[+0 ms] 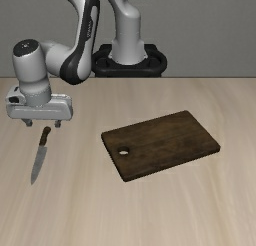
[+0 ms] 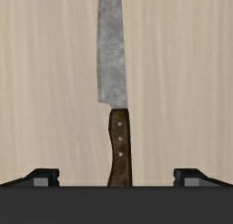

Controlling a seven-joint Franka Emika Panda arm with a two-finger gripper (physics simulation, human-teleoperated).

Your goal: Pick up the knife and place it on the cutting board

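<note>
Your pincer (image 1: 44, 122) hangs open and empty over the knife (image 1: 40, 155), which lies on the counter (image 1: 200, 210), well apart from the cutting board (image 1: 160, 143) at the exterior view's right. Grasping and placing are both left to do.

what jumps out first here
The knife lies on the pale table right under the open tool, its handle between the spread jaws. The dark cutting board sits apart, to the exterior view's right of it.
</note>
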